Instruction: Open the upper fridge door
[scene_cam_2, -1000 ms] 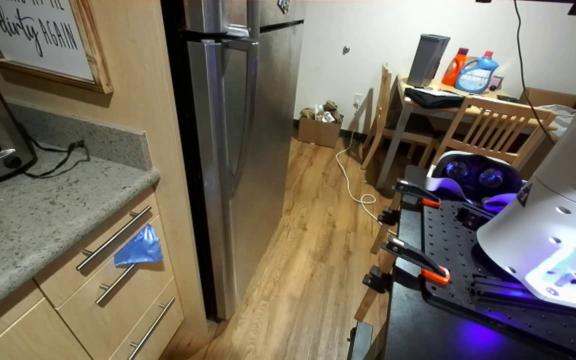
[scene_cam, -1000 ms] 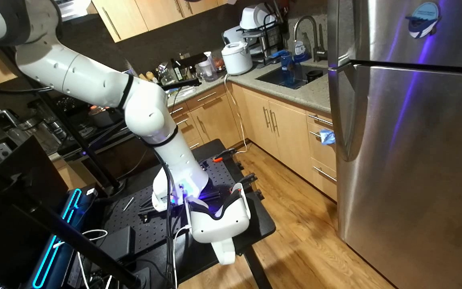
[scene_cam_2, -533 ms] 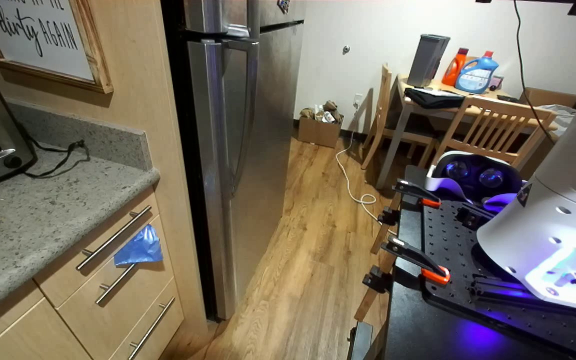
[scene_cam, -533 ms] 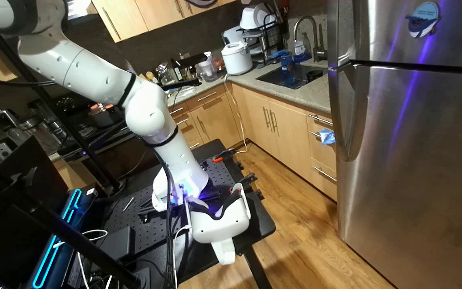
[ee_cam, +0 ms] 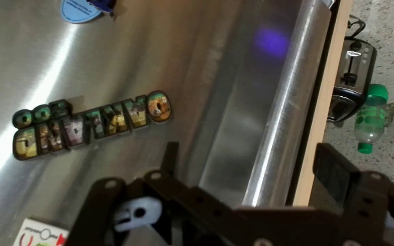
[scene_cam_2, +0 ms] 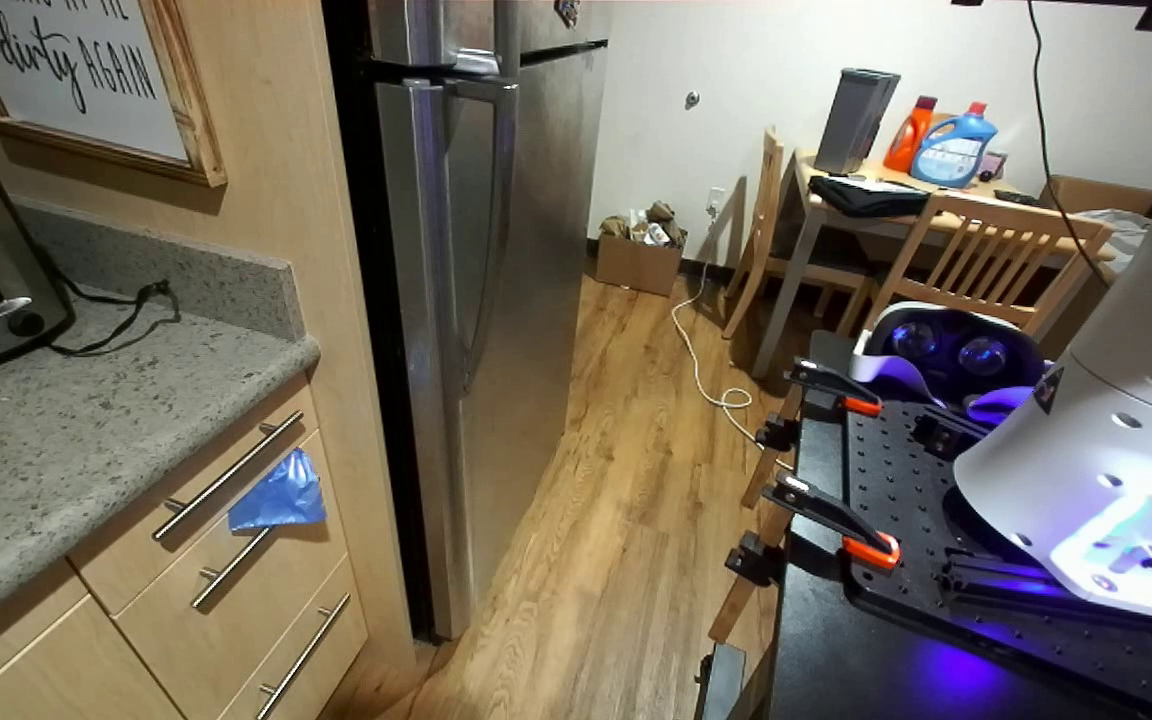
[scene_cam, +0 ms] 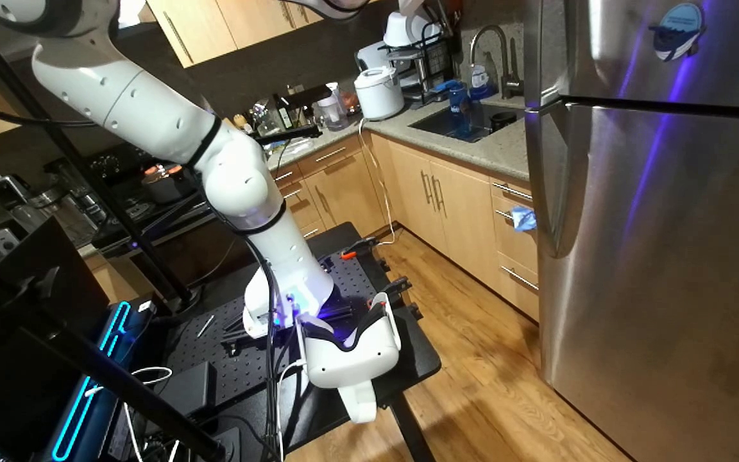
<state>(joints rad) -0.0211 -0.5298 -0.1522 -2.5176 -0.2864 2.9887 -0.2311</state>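
Lining up seems the step: in the wrist view the upper fridge door (ee_cam: 149, 65), shut, backs the letter magnet (ee_cam: 96, 124); right of that magnet come the gripper (ee_cam: 250, 157), fingers (ee_cam: 335, 172) spread, then the door's rounded edge (ee_cam: 289, 102), which the fingers should next advance to straddle.

The wood-framed sign (scene_cam_2: 81, 85) in an exterior view is saying "dirty AGAIN" in black on white, with the line above getting chopped off by the top edge. In the wrist view, a letter magnet (ee_cam: 96, 124) on the upper fridge door (ee_cam: 142, 51) is showing upside down, and flipped around it's apparently spelling "OAKLAND ZOO". The round blue magnet (ee_cam: 80, 10) and white card (ee_cam: 39, 235) on that same door, plus the blue detergent jug (scene_cam_2: 954, 152) in an exterior view, are carrying print too, but it's coming out too blurry to read.
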